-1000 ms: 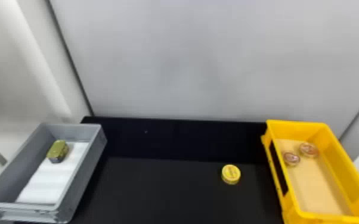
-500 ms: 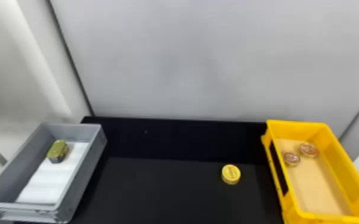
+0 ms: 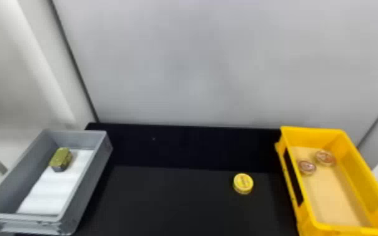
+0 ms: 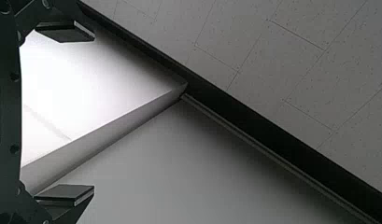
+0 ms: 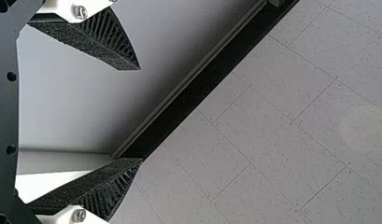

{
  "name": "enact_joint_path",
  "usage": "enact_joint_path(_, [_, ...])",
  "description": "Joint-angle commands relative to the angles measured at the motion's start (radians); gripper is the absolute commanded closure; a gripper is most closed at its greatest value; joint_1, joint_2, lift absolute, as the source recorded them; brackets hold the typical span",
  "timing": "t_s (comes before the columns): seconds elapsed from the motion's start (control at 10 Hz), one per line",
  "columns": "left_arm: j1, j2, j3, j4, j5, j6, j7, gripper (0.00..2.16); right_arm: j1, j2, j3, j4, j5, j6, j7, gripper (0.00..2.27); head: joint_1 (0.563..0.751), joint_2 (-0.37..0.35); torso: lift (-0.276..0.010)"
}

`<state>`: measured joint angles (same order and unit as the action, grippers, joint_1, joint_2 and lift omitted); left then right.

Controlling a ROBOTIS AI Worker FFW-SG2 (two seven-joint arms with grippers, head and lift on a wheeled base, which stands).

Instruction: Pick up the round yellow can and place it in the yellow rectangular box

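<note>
Round yellow can (image 3: 243,184) flat on the black desk (image 3: 172,201), beside the yellow box (image 3: 354,175). Handling, as judged: light, rigid, hardly fragile; its smooth, low wall may slip. Best hold: from above, across the diameter, pads low on opposite sides. Left tool (image 4: 94,112) and right tool (image 5: 141,114): fingers apart, nothing between them. Against the earlier head views: no visible change; the can and the grey box (image 3: 88,185) keep their places.
</note>
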<state>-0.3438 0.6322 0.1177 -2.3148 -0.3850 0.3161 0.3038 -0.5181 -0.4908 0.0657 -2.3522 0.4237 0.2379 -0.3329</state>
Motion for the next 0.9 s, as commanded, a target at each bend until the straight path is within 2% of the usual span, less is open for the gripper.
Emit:
enact_joint_path(0.0, [-0.001, 0.002, -0.001, 0.000, 0.000, 0.003, -0.001, 0.13, 0.004, 0.000, -0.003, -0.001, 0.001, 0.000, -0.003, 0.07, 0.663, 0.054, -0.010])
enact_joint_path(0.3, [-0.003, 0.003, -0.006, 0.000, 0.000, 0.006, -0.001, 0.13, 0.030, 0.003, -0.012, -0.001, 0.011, 0.071, -0.067, 0.12, 0.663, 0.054, -0.010])
enact_joint_path(0.5, [-0.006, 0.006, -0.010, 0.000, 0.000, 0.009, -0.001, 0.13, 0.049, 0.005, -0.015, 0.005, -0.022, 0.152, -0.067, 0.11, 0.663, 0.054, -0.010])
enact_joint_path(0.8, [-0.017, 0.009, -0.018, 0.000, 0.000, 0.012, -0.003, 0.13, 0.066, 0.005, -0.037, 0.005, -0.022, 0.150, -0.058, 0.11, 0.663, 0.054, -0.010])
